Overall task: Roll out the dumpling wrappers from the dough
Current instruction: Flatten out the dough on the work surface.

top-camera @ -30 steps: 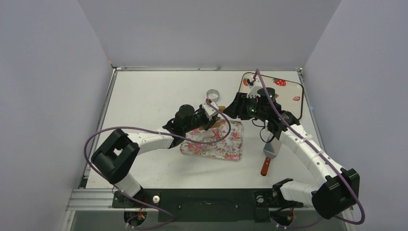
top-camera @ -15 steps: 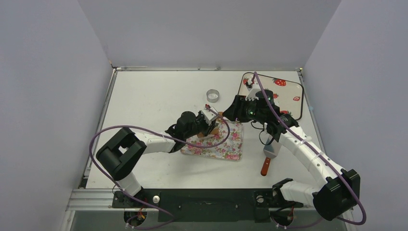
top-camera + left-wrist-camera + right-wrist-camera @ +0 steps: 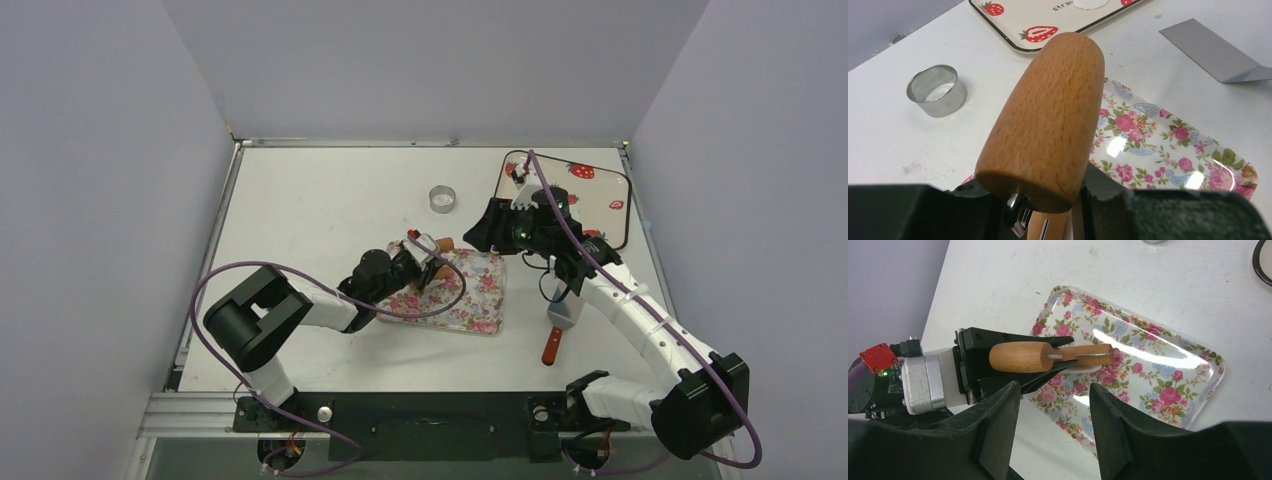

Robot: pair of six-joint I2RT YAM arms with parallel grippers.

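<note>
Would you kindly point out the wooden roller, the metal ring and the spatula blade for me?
wooden roller [image 3: 1048, 120], left wrist view, middle of its thick wooden body.
metal ring [image 3: 938, 106], left wrist view, near outer wall.
spatula blade [image 3: 1212, 50], left wrist view, flat middle of the blade.

A floral tray [image 3: 478, 300] lies at the centre of the top view on the white table [image 3: 320, 190]. A brown wooden roller [image 3: 1020, 356] is over its left part. A silver metal ring [image 3: 442, 198] stands above it, apart. A strawberry-printed tray [image 3: 600, 195] sits at upper right. A red-handled spatula [image 3: 556, 328] lies just right of the floral tray.
</note>
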